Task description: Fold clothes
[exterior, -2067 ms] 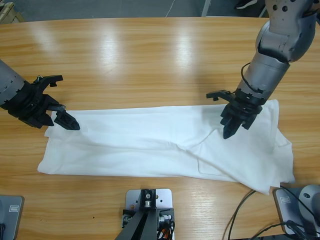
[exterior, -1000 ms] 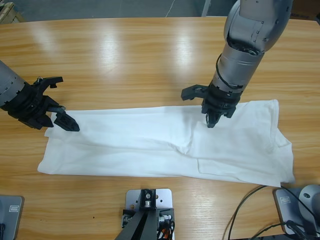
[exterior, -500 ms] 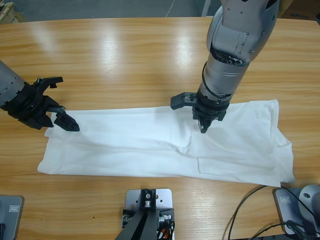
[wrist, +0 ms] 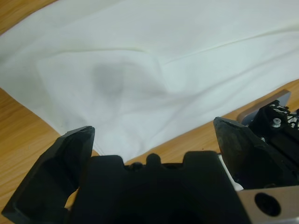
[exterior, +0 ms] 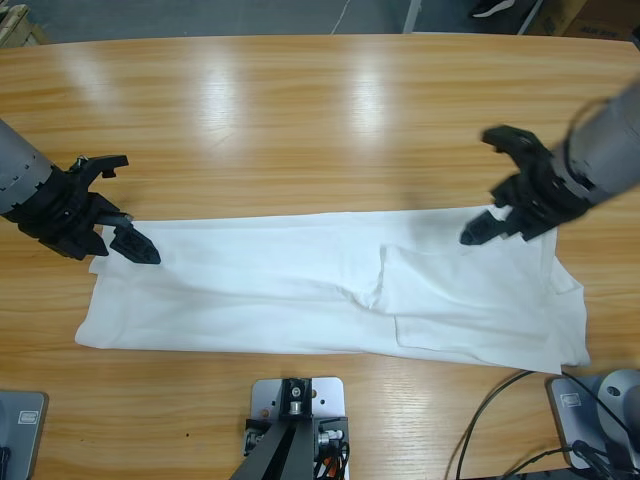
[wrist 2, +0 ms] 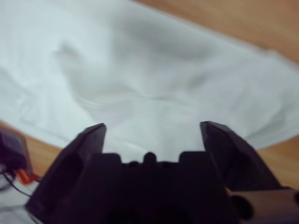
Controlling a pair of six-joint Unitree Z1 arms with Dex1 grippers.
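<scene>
Now the white T-shirt [exterior: 330, 290] lies spread in a long folded band across the near half of the wooden desk [exterior: 300, 120], with a raised crease near its middle. At its left end the left end effector [exterior: 112, 205] sits with jaws spread wide, the lower jaw tip above the cloth's corner. By the shirt's upper right edge, the right end effector [exterior: 492, 187] is likewise wide apart, holding nothing.
</scene>
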